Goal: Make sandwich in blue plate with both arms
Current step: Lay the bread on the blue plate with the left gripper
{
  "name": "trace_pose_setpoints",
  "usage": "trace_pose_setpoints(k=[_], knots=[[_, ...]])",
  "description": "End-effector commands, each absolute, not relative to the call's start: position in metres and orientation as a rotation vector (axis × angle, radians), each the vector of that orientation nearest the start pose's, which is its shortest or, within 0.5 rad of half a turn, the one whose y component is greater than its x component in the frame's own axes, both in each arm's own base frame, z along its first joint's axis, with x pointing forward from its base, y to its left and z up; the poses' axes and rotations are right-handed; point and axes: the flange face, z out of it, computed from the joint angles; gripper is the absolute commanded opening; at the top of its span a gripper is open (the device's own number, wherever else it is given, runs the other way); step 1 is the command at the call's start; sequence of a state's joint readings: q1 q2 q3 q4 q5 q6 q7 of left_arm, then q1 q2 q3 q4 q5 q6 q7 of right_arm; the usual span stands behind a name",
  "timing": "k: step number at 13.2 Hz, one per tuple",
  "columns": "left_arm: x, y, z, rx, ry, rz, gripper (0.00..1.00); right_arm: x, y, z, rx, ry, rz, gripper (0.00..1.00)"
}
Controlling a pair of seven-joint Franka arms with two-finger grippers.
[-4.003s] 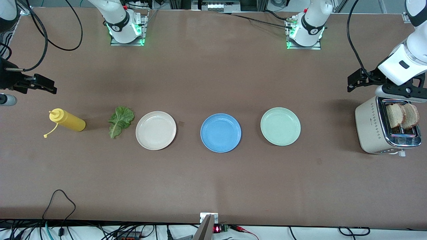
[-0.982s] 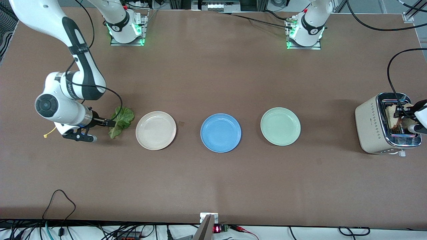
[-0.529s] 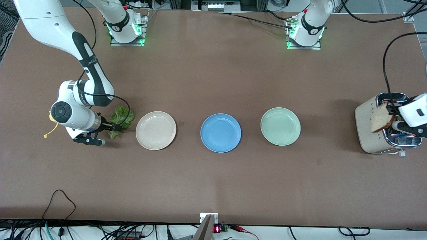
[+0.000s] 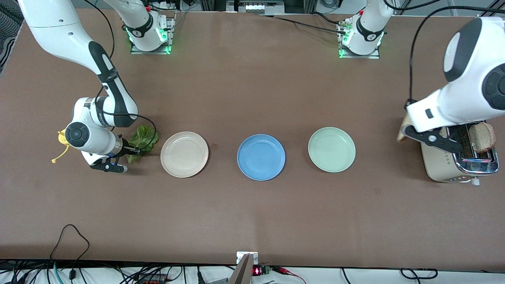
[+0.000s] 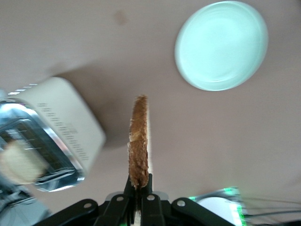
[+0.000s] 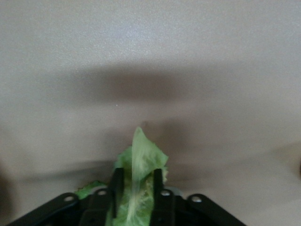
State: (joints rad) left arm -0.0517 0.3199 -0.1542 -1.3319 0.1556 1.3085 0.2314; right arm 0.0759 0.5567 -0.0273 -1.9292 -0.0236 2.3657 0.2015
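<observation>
Table point(image 4: 252, 221): brown. Toaster point(image 4: 438, 165) at left arm's end, one slice point(image 4: 482, 137) in slot. Blue plate point(image 4: 261, 157) bare, between cream plate point(image 4: 184, 154) and mint plate point(image 4: 331, 149). Left gripper point(image 5: 139, 188) clamps bread slice point(image 5: 139, 141) beside toaster. Right gripper point(image 6: 135, 186), fingers narrowed around lettuce leaf point(image 4: 144, 139).

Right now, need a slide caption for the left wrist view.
Left gripper holds a bread slice edge-on, above the table between toaster and mint-green plate.

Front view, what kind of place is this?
Probably a robotics lab staged as a kitchen: two white robot arms bolted to a brown table, loose cables along its edge, and a cream toaster beside a round mint-green plate.
</observation>
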Motion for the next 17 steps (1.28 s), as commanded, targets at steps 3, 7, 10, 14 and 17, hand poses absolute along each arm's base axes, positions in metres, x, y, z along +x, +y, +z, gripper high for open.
trace_pose_setpoints(k=[3,7,10,14,17], knots=[[0.607,-0.162,0.492,-3.199,0.703,0.700,0.01,0.620,0.032,0.204,-3.183,0.181,0.155,0.00],[0.638,-0.211,0.441,-3.547,0.674,0.642,0.00,0.635,0.033,0.262,-3.181,0.196,0.238,0.00],[0.664,-0.240,0.390,-3.831,0.515,0.583,0.00,0.632,0.052,0.296,-3.170,0.211,0.270,0.00],[0.672,-0.284,0.319,-3.996,0.576,0.453,0.00,0.627,0.115,0.310,-3.088,0.459,0.265,0.00],[0.666,-0.299,0.258,-4.050,0.630,0.350,0.00,0.628,0.162,0.323,-2.945,0.713,0.280,0.00]])
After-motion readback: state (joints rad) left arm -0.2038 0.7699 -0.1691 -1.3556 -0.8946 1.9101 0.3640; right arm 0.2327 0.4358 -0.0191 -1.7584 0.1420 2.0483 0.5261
